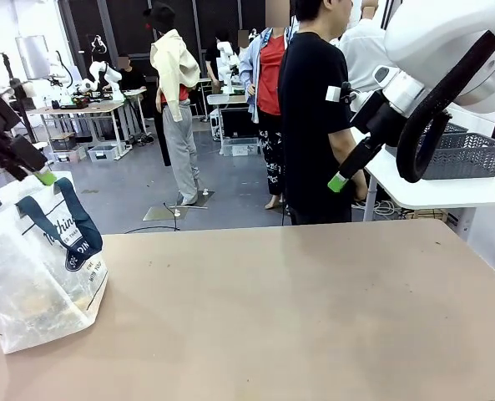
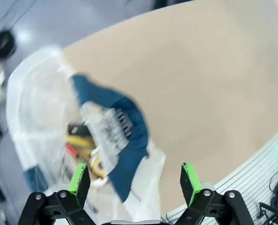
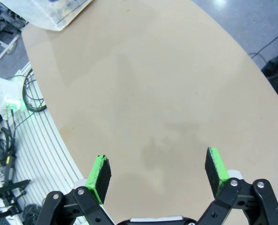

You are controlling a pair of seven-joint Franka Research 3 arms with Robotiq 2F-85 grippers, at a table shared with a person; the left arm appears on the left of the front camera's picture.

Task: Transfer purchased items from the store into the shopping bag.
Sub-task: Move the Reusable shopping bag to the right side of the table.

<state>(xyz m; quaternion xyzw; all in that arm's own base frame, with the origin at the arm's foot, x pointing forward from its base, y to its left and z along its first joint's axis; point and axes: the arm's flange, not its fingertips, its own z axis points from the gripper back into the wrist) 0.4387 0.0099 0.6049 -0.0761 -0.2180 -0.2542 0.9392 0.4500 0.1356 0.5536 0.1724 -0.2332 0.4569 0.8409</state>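
Apparently the transfer is close to finished, judging from how things lie: the shopping bag (image 1: 38, 271) sits slumped at the left end of the bench (image 1: 297, 309) with goods already inside, and the rest of the tan surface in the front view is bare, with no item waiting on it. The left wrist view looks down into the bag's mouth, where a yellow item (image 2: 82, 140), a small red thing (image 2: 72, 151) and something dark show through the film, though motion blur hides their exact shapes. The bag is thin, crinkled, translucent plastic, soft enough to sag and fold on itself; its navy strap handles (image 2: 122, 136) are flat woven bands that loop over the opening, and navy lettering is printed on the side. The bench top is smooth, matte and straight at its edge. The left gripper (image 2: 135, 180) hangs above the bag with its fingers spread wide and nothing between the green pads. The right gripper (image 3: 158, 172) is raised well apart from the bag over bare bench, fingers likewise open and empty. What may remain, if anything, is hard to judge here, since the dark grey store basket is on the white table at the right, not on this bench.
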